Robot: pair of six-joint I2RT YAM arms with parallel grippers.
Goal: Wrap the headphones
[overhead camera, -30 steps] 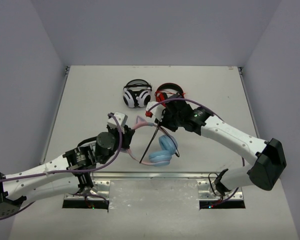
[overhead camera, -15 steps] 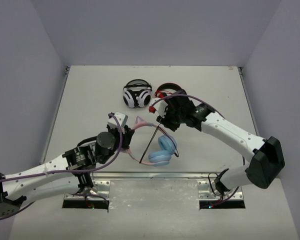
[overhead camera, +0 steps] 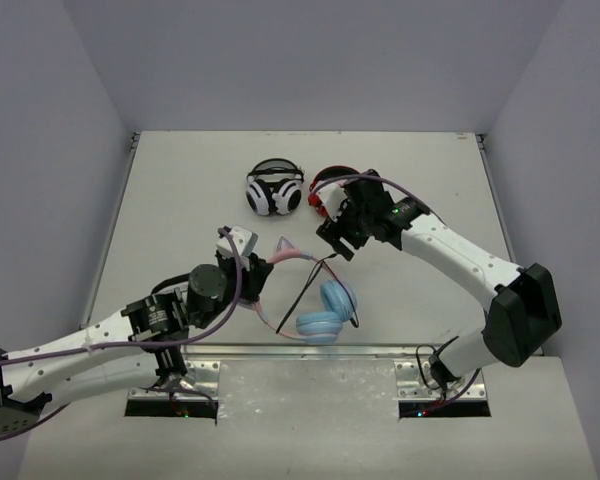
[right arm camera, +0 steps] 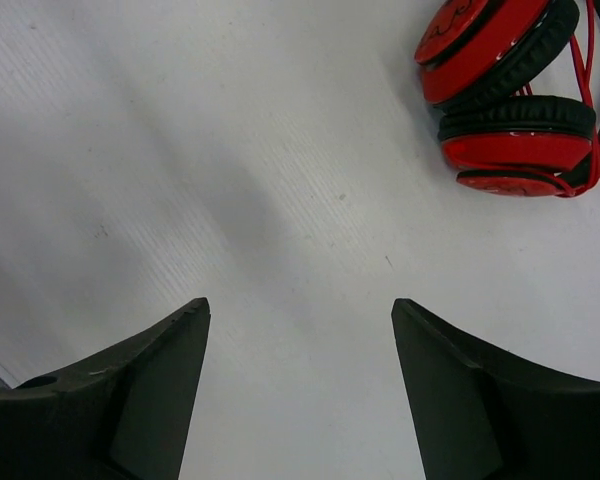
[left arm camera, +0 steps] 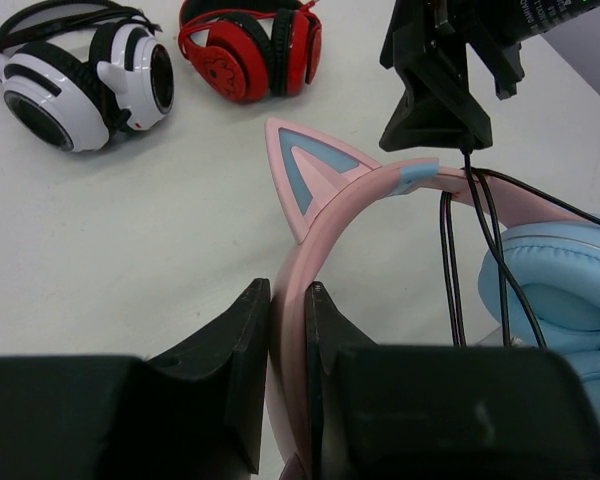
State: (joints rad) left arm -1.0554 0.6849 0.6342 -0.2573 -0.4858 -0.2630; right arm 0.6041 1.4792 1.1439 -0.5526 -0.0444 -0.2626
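Note:
The headphones have a pink headband (left arm camera: 350, 195) with a cat ear (left arm camera: 302, 178) and light blue ear cups (overhead camera: 325, 310). My left gripper (left arm camera: 288, 292) is shut on the headband, and in the top view it (overhead camera: 259, 277) sits left of the cups. The thin black cable (left arm camera: 448, 270) hangs over the band beside the blue cup (left arm camera: 555, 290). My right gripper (overhead camera: 332, 238) hovers just behind the headband. It is open (right arm camera: 300, 305), with only bare table between its fingers.
White-and-black headphones (overhead camera: 275, 190) and red-and-black headphones (overhead camera: 332, 183) lie at the back centre. The red pair (right arm camera: 510, 90) is close to the right gripper, just behind it. Grey walls close off the table on three sides.
The right gripper has opened and let go of the cable, drawing back a little towards the red headphones. The cable, taut before, now hangs over the band. The left grip is unchanged.

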